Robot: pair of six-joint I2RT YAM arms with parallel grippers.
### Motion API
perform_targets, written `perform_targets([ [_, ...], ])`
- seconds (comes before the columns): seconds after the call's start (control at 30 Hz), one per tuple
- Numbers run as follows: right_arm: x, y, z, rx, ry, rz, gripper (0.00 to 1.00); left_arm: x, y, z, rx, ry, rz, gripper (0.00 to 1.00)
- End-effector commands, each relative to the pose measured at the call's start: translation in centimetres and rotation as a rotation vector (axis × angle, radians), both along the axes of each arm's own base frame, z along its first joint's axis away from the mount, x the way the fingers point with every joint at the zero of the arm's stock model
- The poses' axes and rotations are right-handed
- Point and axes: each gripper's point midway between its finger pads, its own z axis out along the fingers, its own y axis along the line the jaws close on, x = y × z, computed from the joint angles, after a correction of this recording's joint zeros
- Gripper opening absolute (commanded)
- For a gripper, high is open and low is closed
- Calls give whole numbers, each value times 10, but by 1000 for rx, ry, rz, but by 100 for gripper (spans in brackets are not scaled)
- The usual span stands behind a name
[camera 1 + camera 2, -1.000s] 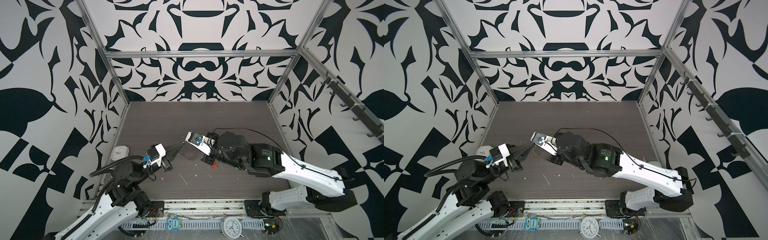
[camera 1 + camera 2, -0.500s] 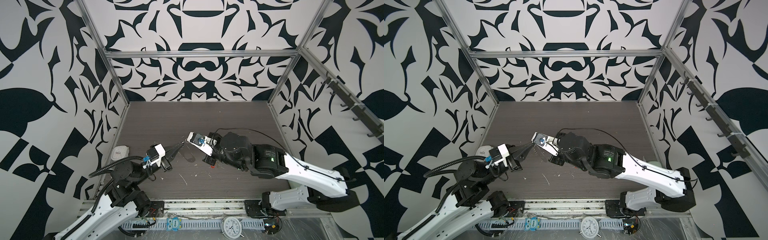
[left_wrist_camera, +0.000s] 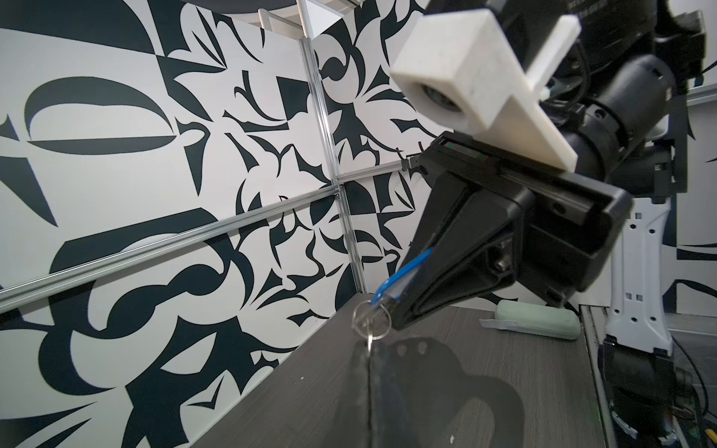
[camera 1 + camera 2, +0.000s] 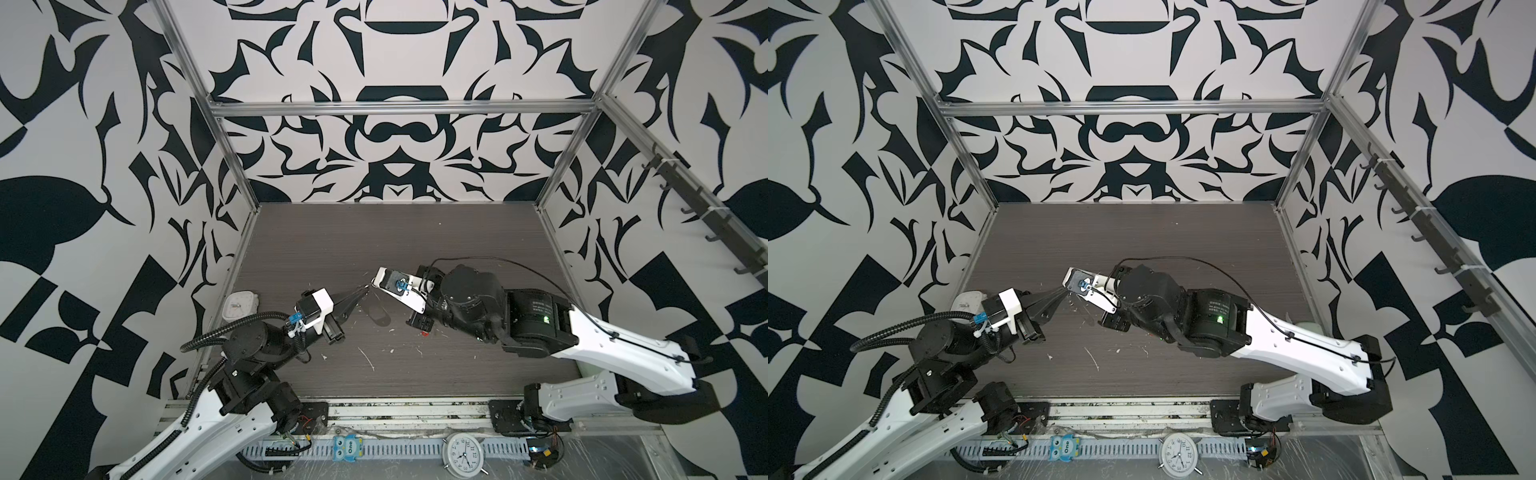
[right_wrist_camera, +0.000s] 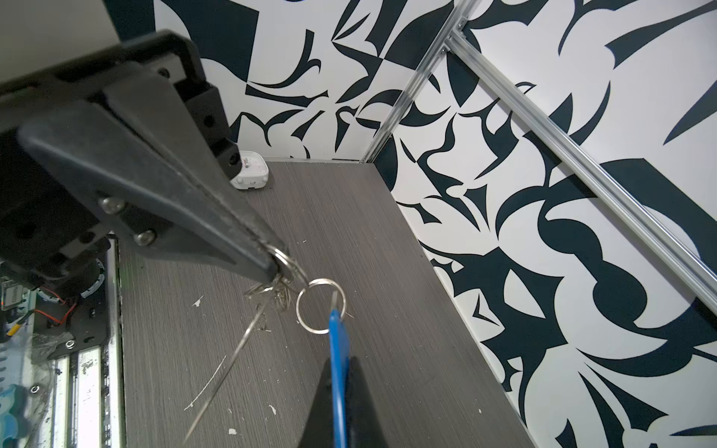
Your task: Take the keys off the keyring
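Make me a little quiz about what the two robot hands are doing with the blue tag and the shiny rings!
1. True or false: the right gripper is shut on the oblong blue plastic tag.
2. What does the left gripper pinch? A) a small silver metal split ring B) a spoon C) nothing
3. Fill in: the grippers meet ___ the grey wood-grain table.
Key: 1 true; 2 A; 3 above.

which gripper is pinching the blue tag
The right gripper, shut on the blue tag; the left gripper is clamped on a silver split ring instead.
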Motion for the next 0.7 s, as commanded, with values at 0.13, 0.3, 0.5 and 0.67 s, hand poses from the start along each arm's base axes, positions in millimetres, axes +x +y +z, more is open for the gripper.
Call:
perform_targets([
  [0.13, 8, -36, 66, 148, -78, -88, 0, -6, 12, 16, -32, -44, 24, 0],
  [0.3, 4, -39, 68, 117, -76, -68, 0, -8, 13, 15, -19, -39, 19, 0],
  [0.5, 4, -44, 73, 107, -87, -75, 0, -8, 14, 14, -2, -30, 28, 0],
  [0.67, 2, -45, 78, 109, -90, -63, 0, -7, 17, 12, 3, -26, 44, 0],
])
